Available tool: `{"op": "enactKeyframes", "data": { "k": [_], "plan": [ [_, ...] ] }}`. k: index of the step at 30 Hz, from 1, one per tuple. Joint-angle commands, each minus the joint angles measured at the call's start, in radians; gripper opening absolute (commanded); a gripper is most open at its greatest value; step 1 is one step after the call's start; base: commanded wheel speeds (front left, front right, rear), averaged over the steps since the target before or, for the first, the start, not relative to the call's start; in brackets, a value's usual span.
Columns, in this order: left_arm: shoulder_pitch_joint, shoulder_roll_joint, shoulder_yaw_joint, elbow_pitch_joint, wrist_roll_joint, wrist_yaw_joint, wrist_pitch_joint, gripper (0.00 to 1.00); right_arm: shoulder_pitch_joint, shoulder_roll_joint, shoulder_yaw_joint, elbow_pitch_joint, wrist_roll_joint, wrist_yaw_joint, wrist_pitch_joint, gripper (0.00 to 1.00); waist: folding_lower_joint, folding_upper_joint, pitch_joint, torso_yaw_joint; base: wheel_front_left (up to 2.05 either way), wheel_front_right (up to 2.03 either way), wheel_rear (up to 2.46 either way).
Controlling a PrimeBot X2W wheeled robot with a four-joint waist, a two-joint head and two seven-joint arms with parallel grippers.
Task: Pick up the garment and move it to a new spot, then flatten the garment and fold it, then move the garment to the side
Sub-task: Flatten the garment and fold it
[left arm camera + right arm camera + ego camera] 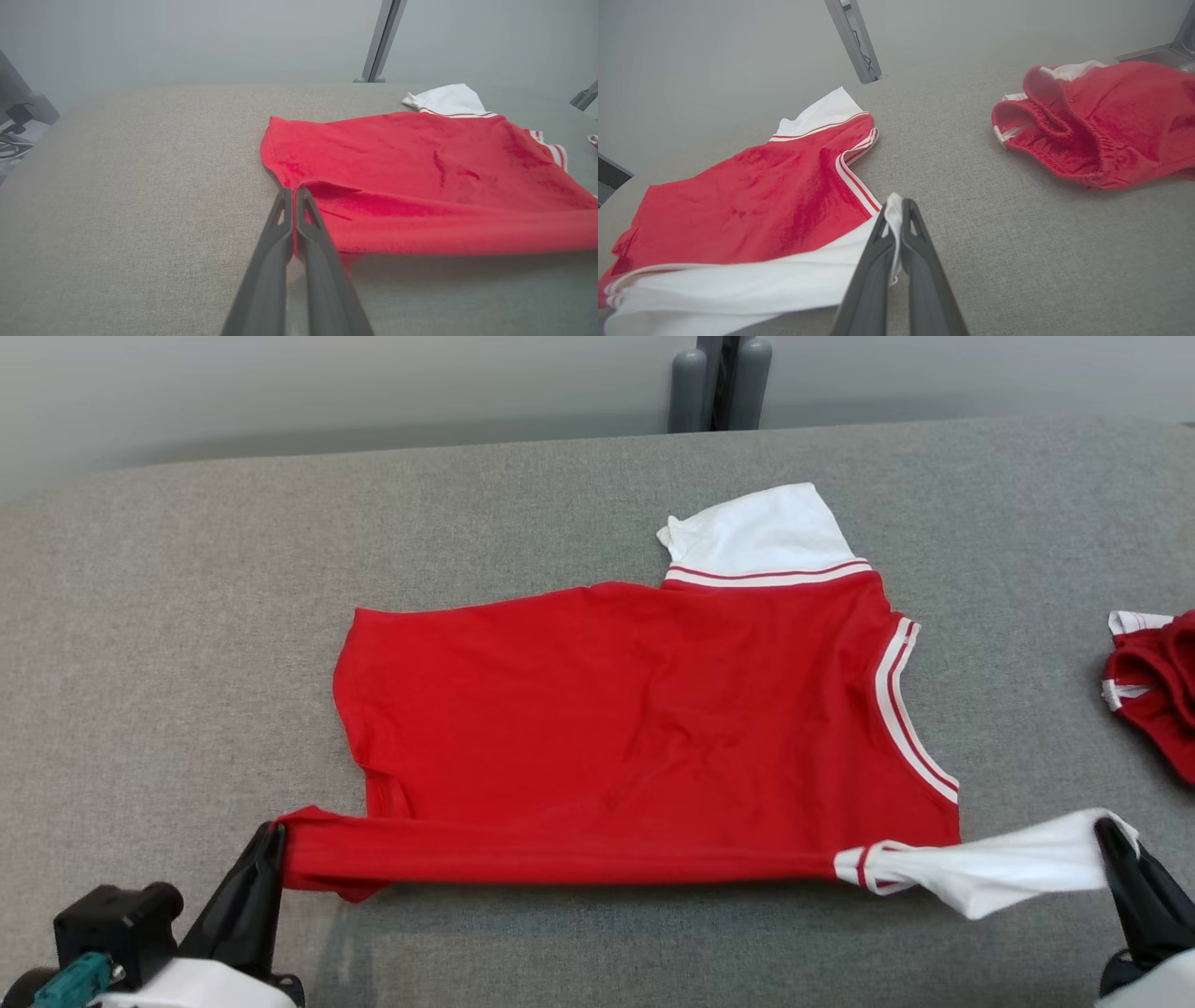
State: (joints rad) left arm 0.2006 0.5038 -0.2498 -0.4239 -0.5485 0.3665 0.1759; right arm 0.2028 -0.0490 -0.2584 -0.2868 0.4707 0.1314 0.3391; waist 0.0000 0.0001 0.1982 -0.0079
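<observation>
Closest to me, my left gripper [273, 835] is clenched on the bottom corner of the garment [635, 709], red cloth pinched between the two dark fingers. Across from it, my right gripper [1109, 829] is clamped on the tip of the near white sleeve [1008, 868]; in the right wrist view the white fabric runs up between the fingers. The garment's near edge is drawn into a straight red band between my two grips, lifted well above the grey padded table [187, 616] (a shadow lies under it). Beyond that band the rest of the garment lies spread on the table, slightly wrinkled, its striped neckline [910, 719] towards my right. The far white sleeve [761, 532] lies flat at the back edge. Farther right, apart from the garment, a second red piece of clothing [1158, 681] sits bunched up. Two grey posts [719, 383] rise behind the table's far edge.
</observation>
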Motion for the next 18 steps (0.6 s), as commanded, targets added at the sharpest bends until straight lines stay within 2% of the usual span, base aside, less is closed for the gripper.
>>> {"op": "enactKeyframes", "data": {
  "k": [1, 7, 18],
  "plan": [
    [-0.034, 0.01, 0.002, 0.013, 0.004, -0.009, 0.003, 0.0, -0.033, -0.005, 0.01, -0.002, -0.025, -0.001, 0.007, 0.0, 0.0, -0.0001, 0.018, -0.001, 0.0, 0.0, 0.0],
    [-0.139, 0.005, -0.023, 0.091, -0.007, -0.056, 0.021, 0.0, -0.182, -0.004, 0.11, 0.061, -0.091, -0.001, 0.042, 0.0, 0.0, -0.0001, 0.088, -0.003, 0.0, 0.0, 0.0],
    [-0.241, -0.037, -0.062, 0.244, -0.045, -0.12, 0.007, 0.0, -0.338, -0.023, 0.166, 0.241, -0.119, -0.001, 0.021, 0.0, 0.0, -0.0001, 0.173, 0.01, 0.0, 0.0, 0.0]
  ]
}}
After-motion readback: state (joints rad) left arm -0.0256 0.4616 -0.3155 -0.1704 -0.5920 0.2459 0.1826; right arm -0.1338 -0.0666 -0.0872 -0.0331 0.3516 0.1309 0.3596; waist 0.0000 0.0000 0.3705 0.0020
